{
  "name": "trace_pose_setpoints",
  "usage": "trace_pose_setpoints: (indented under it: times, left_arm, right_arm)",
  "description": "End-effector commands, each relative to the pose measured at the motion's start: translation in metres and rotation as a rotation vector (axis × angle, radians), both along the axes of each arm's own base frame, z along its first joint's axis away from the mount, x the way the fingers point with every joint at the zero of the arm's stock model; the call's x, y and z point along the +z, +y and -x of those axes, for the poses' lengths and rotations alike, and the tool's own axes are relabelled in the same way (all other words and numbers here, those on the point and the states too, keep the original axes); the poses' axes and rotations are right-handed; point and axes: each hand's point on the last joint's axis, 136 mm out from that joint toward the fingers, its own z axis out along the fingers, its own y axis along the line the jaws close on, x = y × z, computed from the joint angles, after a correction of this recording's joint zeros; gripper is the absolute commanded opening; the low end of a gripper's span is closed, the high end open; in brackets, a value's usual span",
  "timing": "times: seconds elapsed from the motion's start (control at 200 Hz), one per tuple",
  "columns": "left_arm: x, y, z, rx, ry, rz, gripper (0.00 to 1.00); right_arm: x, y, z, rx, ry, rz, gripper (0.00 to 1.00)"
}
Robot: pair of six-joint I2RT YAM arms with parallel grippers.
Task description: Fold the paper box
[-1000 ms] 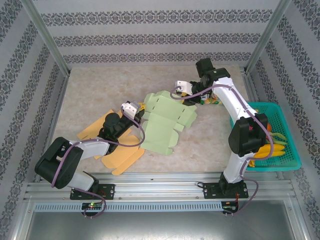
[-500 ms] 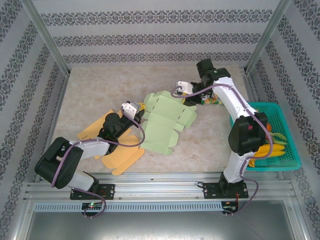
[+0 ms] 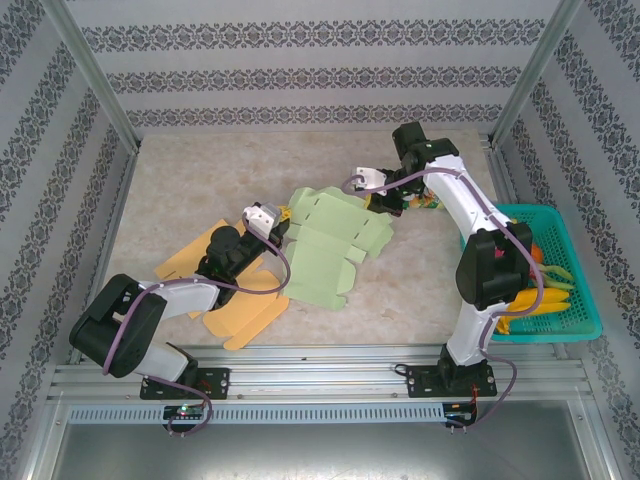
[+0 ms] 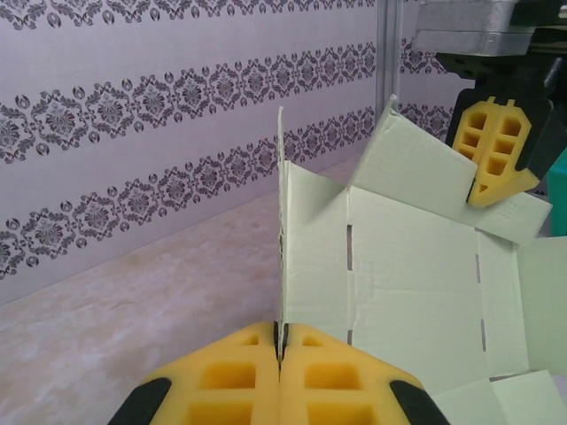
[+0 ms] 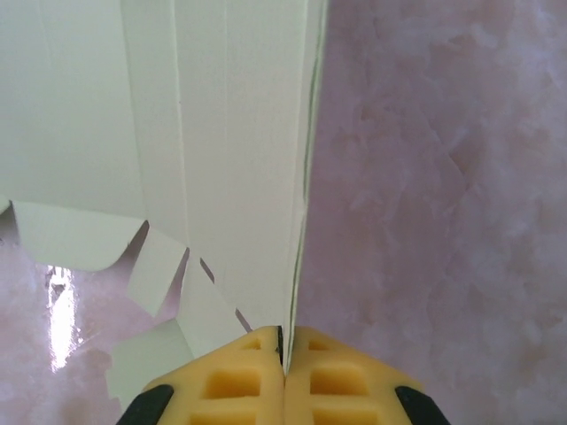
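My right claw (image 5: 283, 343) just clamped onto box (image 3: 335, 245) flap; left claw (image 4: 279, 341) pinching opposite edge; I reckon fold can start.

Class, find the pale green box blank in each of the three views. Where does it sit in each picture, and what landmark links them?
Top external: green box blank lies at the picture's centre.
Left wrist: green box blank in the right half, one flap edge upright at centre.
Right wrist: green box blank upper left, edge running to bottom centre.
Shared landmark: the marbled table.
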Motion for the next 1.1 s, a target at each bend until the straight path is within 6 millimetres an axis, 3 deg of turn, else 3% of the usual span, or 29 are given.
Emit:
trace_pose_setpoints:
  times: [0.0,0.09,0.125,0.17,0.225,0.33,0.455,0.585,0.734,0.799,0.924,1.099]
  left_arm:
    - [0.018,-0.002,0.001,0.002,-0.03,0.05,0.0]
    - [0.014,0.01,-0.011,0.098,0.051,0.077,0.13]
    - [0.014,0.017,-0.016,0.15,0.099,0.105,0.28]
    - [0.011,0.026,-0.022,0.22,0.172,0.128,0.38]
    - [0.01,0.032,-0.023,0.267,0.27,0.16,0.43]
    - [0.024,0.031,-0.01,0.252,0.369,0.223,0.42]
    - [0.055,0.03,0.02,0.179,0.413,0.41,0.39]
    - [0.074,-0.006,0.047,-0.005,0.489,0.456,0.32]
    - [0.075,-0.058,0.075,-0.18,0.531,0.412,0.3]
    - [0.066,-0.067,0.07,-0.167,0.556,0.385,0.26]
    - [0.045,-0.064,0.048,-0.057,0.568,0.372,0.24]
    - [0.038,-0.077,0.026,-0.034,0.566,0.347,0.22]
  right_arm:
    - [0.008,0.0,0.008,-0.004,0.018,-0.024,0.0]
    - [0.017,-0.003,0.006,-0.054,0.007,-0.019,0.0]
    - [0.02,-0.004,0.006,-0.072,0.0,-0.013,0.0]
    - [0.022,-0.006,0.004,-0.101,-0.017,0.006,0.0]
    - [0.027,-0.008,0.0,-0.147,-0.041,0.024,0.0]
    - [0.036,-0.008,-0.002,-0.177,-0.082,0.037,0.0]
    - [0.041,-0.01,-0.006,-0.21,-0.135,0.104,0.0]
    - [0.048,-0.004,-0.004,-0.218,-0.14,0.101,0.0]
    - [0.045,-0.001,0.0,-0.218,-0.131,0.109,0.0]
    - [0.044,0.0,0.003,-0.215,-0.126,0.109,0.0]
    - [0.041,0.001,0.01,-0.198,-0.121,0.094,0.0]
    - [0.037,0.002,0.016,-0.181,-0.12,0.084,0.0]
